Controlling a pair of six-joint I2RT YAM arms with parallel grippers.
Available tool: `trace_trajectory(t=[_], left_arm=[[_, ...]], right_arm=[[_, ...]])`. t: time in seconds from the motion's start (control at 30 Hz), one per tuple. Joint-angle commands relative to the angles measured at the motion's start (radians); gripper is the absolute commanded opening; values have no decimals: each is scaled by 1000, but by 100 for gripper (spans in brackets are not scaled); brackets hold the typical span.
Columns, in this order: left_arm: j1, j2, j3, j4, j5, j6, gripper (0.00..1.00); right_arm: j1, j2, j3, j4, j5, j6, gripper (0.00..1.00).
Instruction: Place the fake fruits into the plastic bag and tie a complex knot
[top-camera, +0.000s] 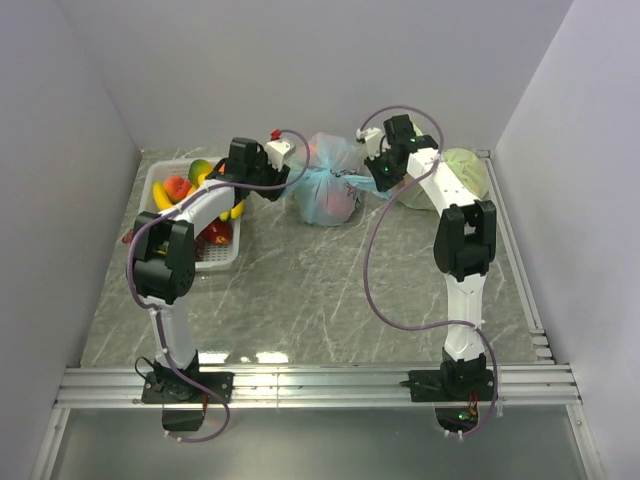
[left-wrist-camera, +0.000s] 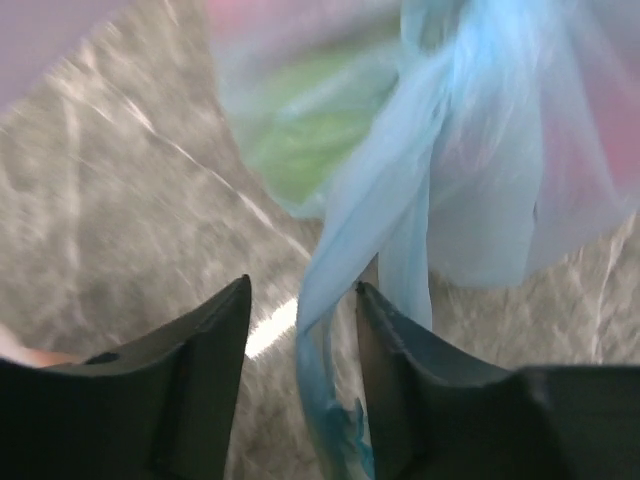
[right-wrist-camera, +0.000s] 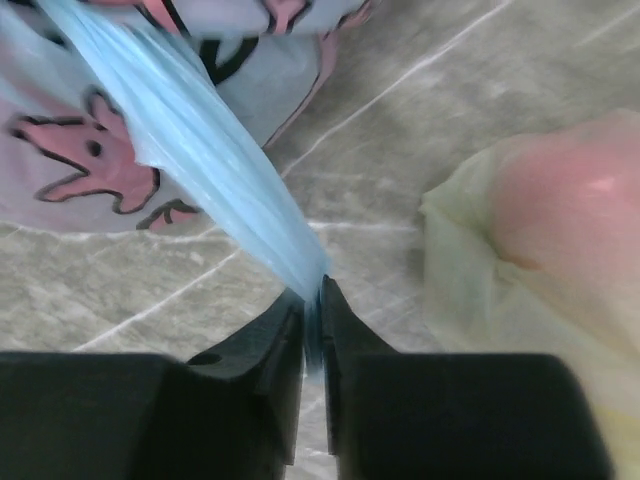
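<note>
The light-blue plastic bag (top-camera: 325, 185) stands at the back middle of the table, with fruits showing through it as green and pink shapes (left-wrist-camera: 300, 140). My right gripper (right-wrist-camera: 312, 290) is shut on one handle ear (right-wrist-camera: 200, 150), which is pulled taut from the bag (right-wrist-camera: 100, 170). My left gripper (left-wrist-camera: 300, 290) is open at the bag's left side. The other ear (left-wrist-camera: 340, 250) hangs loose between its fingers, close to the right finger (left-wrist-camera: 400, 340). In the top view the left gripper (top-camera: 278, 158) and right gripper (top-camera: 380, 168) flank the bag. I cannot make out a knot.
A white basket (top-camera: 225, 258) at the left holds more fake fruits (top-camera: 185, 188), with bananas and red pieces. The pale yellow-green tied bag (top-camera: 460, 172) lies at the back right, close to my right gripper, and shows in the right wrist view (right-wrist-camera: 540, 230). Walls stand on three sides.
</note>
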Motion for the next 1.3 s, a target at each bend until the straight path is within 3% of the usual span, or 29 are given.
trace_trajectory(t=[0.0,0.07,0.1,0.13,0.23,0.43,0.53,0.57,0.7,0.93,1.17,1.27], left_arm=[[7,-45,127,27,0,-46,53],[7,-61,151,24,7,-69,60],[7,-81,167,26,9,-80,64],[7,-92,177,21,12,-98,79],[7,-143,186,3,37,-114,99],[7,-221,218,-131,56,-178,99],[7,-241,241,-213,81,-250,99],[7,-252,235,-259,81,-264,99],[7,-344,110,-296,57,-338,99],[4,-492,-160,-358,24,-348,99],[-54,-649,-427,-329,-63,-358,99],[-101,-697,-513,-313,-167,-364,99]], right_arm=[[0,-57,131,5,24,52,31],[0,-78,155,15,15,68,49],[-1,-109,153,19,6,77,53],[-3,-127,142,24,-5,85,54],[-10,-216,81,73,-41,131,61],[-41,-359,-12,102,-158,217,67],[-58,-423,-98,110,-268,305,75],[-67,-442,-127,122,-288,329,87],[-67,-575,-320,179,-264,491,89],[-41,-932,-924,455,-233,545,94],[-10,-1115,-1204,538,-154,531,96],[-10,-1175,-1299,565,-147,533,97]])
